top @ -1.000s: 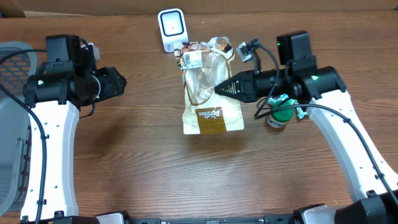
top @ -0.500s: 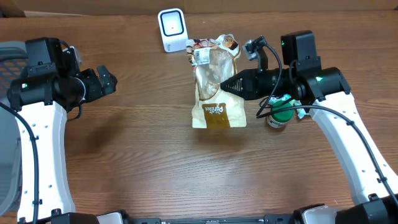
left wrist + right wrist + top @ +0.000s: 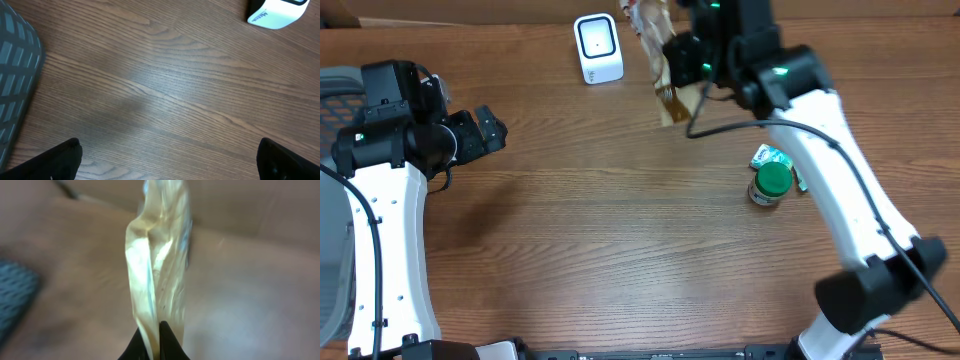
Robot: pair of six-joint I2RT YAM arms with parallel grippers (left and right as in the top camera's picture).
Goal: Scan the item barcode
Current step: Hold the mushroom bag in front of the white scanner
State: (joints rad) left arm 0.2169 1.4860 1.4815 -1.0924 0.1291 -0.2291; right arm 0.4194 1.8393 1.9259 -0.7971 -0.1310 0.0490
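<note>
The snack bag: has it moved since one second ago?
Yes. The snack bag, pinched in the right gripper, went toward the far edge, now beside the white scanner.

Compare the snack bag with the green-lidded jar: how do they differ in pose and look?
The snack bag is held up, pinched in the shut right gripper; the green-lidded jar stands on the table, untouched. The bag is flat, crinkled and tan; the jar is round with a green lid. Both are right of the white scanner.
</note>
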